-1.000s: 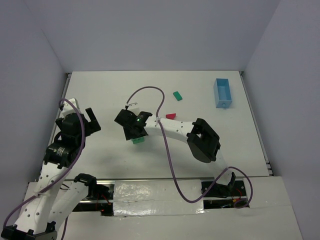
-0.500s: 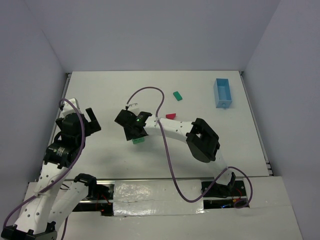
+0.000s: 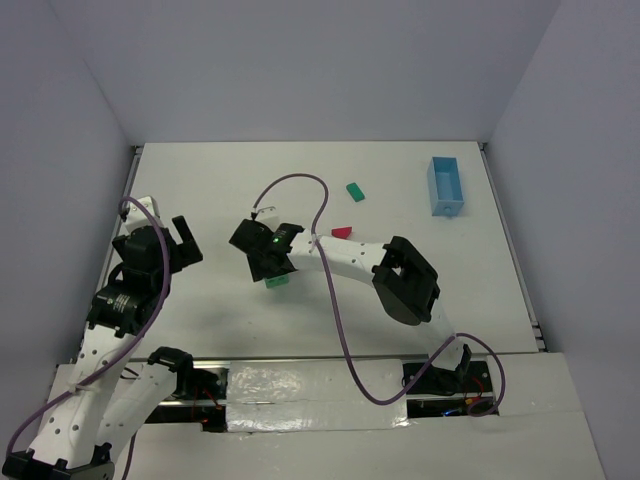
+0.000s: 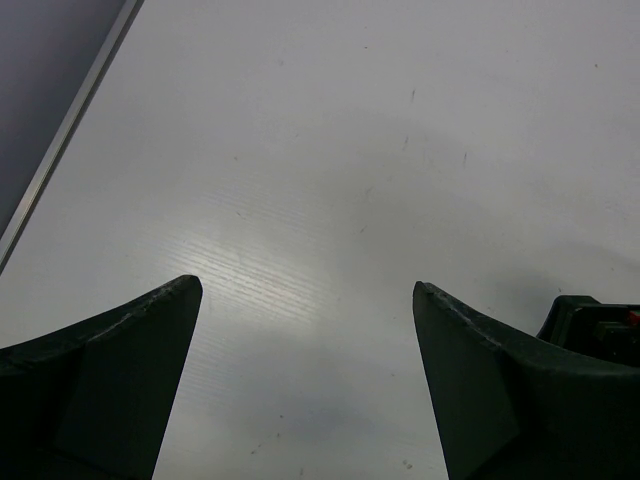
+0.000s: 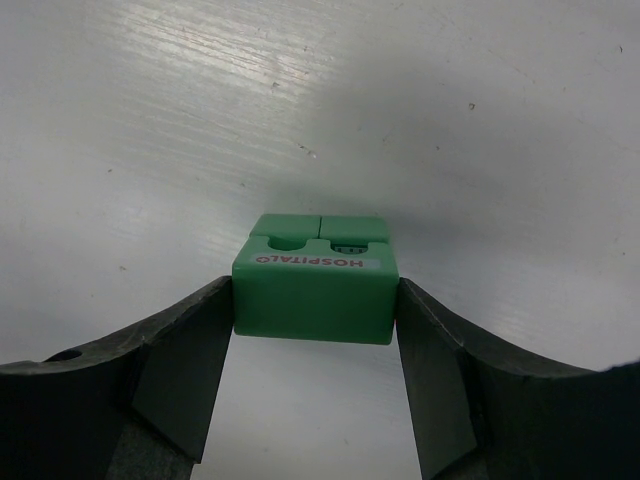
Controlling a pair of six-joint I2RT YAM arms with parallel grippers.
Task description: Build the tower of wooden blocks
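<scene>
Right wrist: green block (image 5: 312, 300) within gripper (image 5: 314, 290)

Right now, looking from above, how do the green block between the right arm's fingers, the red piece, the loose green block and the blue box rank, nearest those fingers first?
From the right fingers, top view:
1. held green block, between them
2. red piece, farther back, to the right
3. loose green block, beyond the red piece
4. blue box, far right corner

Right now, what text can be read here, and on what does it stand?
"HOSPITALO": red letters, upside down, on the small green wooden block in the right tool.
Small mark just behind that label: too small to read.
No other text.
</scene>
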